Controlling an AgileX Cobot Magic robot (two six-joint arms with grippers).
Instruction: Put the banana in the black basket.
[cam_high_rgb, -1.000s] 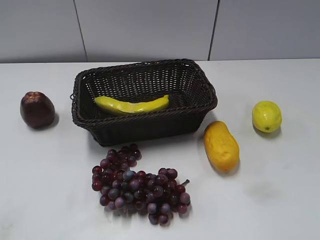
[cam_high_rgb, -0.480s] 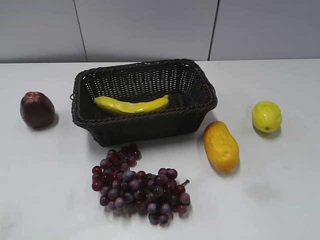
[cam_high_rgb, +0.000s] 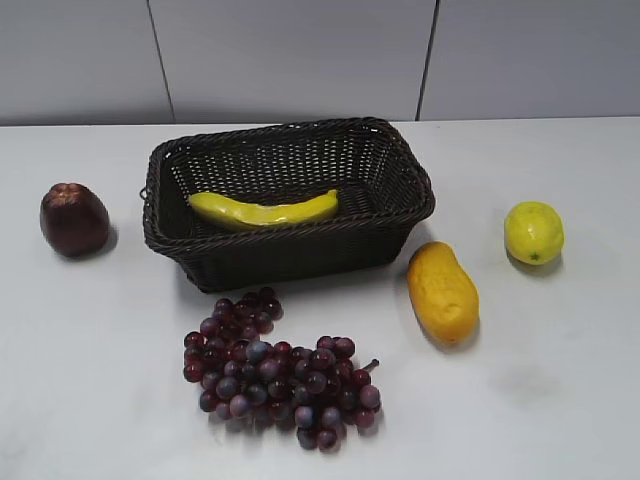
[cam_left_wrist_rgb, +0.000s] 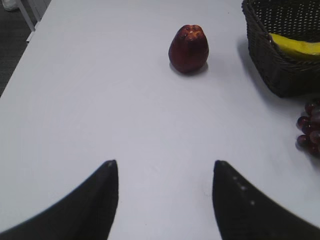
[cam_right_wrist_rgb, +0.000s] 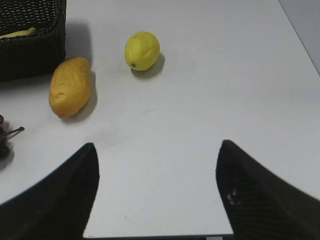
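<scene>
The long yellow-green banana (cam_high_rgb: 265, 210) lies inside the black wicker basket (cam_high_rgb: 290, 255) at the table's middle back. Its end also shows in the left wrist view (cam_left_wrist_rgb: 297, 46) over the basket wall (cam_left_wrist_rgb: 272, 65), and a sliver shows in the right wrist view (cam_right_wrist_rgb: 17, 33) inside the basket (cam_right_wrist_rgb: 30, 52). My left gripper (cam_left_wrist_rgb: 165, 167) is open and empty above bare table, near the front left. My right gripper (cam_right_wrist_rgb: 157, 150) is open and empty above the table's front right edge. Neither gripper shows in the exterior view.
A dark red apple (cam_high_rgb: 73, 218) sits left of the basket. Purple grapes (cam_high_rgb: 275, 375) lie in front of it. An orange-yellow oblong fruit (cam_high_rgb: 442, 292) and a round yellow lemon (cam_high_rgb: 533, 232) lie to the right. The table's white top (cam_high_rgb: 560, 400) ends at a grey wall.
</scene>
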